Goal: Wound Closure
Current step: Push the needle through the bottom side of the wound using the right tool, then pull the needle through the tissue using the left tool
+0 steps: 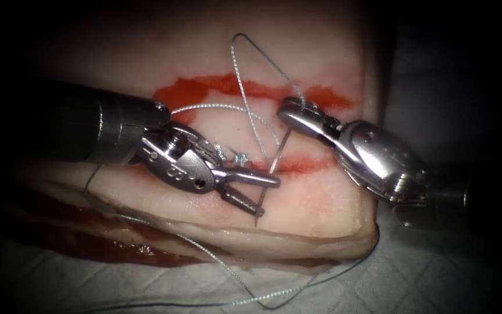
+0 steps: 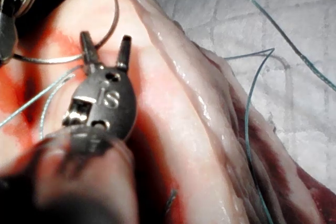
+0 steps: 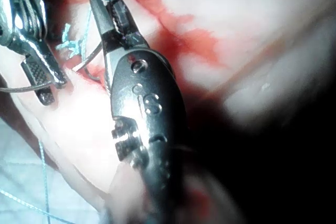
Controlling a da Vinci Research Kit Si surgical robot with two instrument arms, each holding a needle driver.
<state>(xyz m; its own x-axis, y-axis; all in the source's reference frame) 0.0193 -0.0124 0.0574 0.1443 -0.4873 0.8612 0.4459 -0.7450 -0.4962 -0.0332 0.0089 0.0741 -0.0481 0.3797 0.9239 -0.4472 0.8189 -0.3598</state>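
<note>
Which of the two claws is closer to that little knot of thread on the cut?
The left. The left claw sits open right beside the knot, with the needle crossing between its jaws. The right claw is up and to the right, shut on the thread.

A white quilted cloth (image 1: 164, 285) lay under the work, its stitched diamond pattern showing along the lower edge of the endoscope view and again to the right, at (image 1: 437, 116). The same padded cloth (image 2: 294, 19) showed in the left wrist view, pale and brightly lit, and a strip of it (image 3: 21, 182) appeared in the right wrist view. Light fell hard on the middle of the scene and dropped off fast; the endoscope view's corners and left side (image 1: 7, 70) sat in deep shadow.
</note>
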